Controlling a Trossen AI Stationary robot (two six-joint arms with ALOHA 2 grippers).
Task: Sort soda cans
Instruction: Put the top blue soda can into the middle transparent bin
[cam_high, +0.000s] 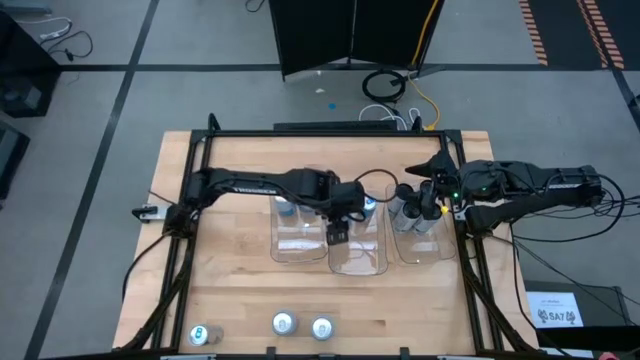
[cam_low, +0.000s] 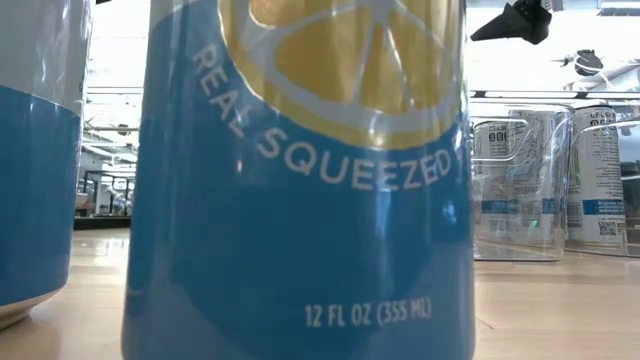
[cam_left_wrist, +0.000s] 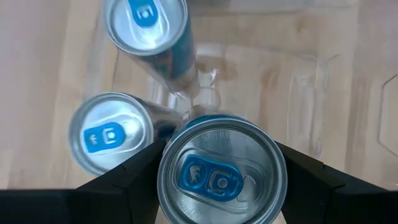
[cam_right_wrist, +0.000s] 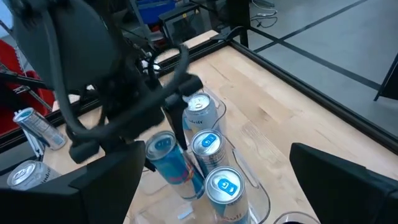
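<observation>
My left gripper (cam_high: 338, 232) hangs over the middle clear tray (cam_high: 358, 262), shut on a soda can with a silver top and blue tab (cam_left_wrist: 221, 174). Past it in the left wrist view stand two more cans: a blue-sided one (cam_left_wrist: 144, 25) and a silver one (cam_left_wrist: 109, 132). The high view hides the held can under the gripper. My right gripper (cam_high: 428, 195) waits open above the right tray (cam_high: 420, 245), which holds several upright cans (cam_high: 408, 210). Three cans (cam_high: 284, 323) stand upright at the table's near edge. My left gripper pinches the can between its two fingers (cam_left_wrist: 127, 180), one on each side of the wall just under the top rim (cam_left_wrist: 165, 160). The fingers come steeply from above, and the can stands upright between them. Its bottom is hidden, so I cannot tell whether it rests in the tray.
A third clear tray (cam_high: 295, 240) lies left of the middle one, with a can (cam_high: 285, 208) at its far end. In the low view a blue lemon can (cam_low: 300, 200) fills the foreground. Bare wood lies between the trays and the near-edge cans.
</observation>
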